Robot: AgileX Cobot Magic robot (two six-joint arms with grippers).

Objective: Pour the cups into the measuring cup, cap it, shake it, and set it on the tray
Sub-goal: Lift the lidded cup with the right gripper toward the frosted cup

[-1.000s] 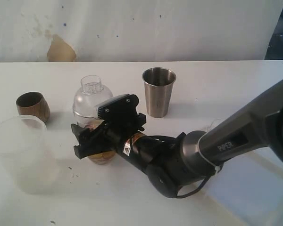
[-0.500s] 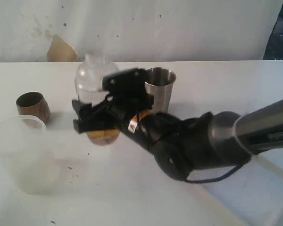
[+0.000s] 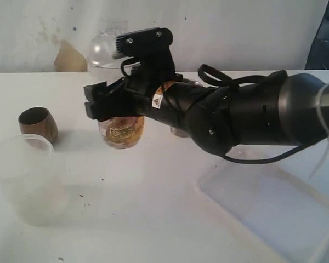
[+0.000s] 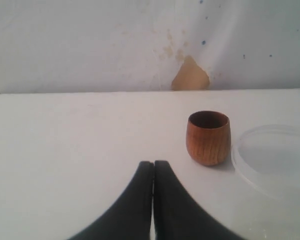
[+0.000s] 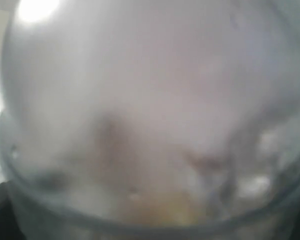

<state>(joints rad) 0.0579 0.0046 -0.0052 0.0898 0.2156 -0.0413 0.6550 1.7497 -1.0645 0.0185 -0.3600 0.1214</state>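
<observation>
A clear domed lid (image 5: 150, 85) is filling almost the whole picture, heavily blurred and very close to the lens; a glare spot (image 5: 37, 9) is shining on its curve; the lid is sitting on the rounded rim of the measuring cup (image 5: 140, 226); amber-brown contents (image 5: 175, 212) are showing dimly through the plastic; dark shapes are edging two corners, too blurred to name.

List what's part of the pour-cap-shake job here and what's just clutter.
Job:
- measuring cup with domed lid on top, gripped by the right gripper
- wooden cup
- frosted cup
- tray

Lying about:
- steel cup, mostly hidden behind the right arm
- left gripper, shut, holding nothing
</observation>
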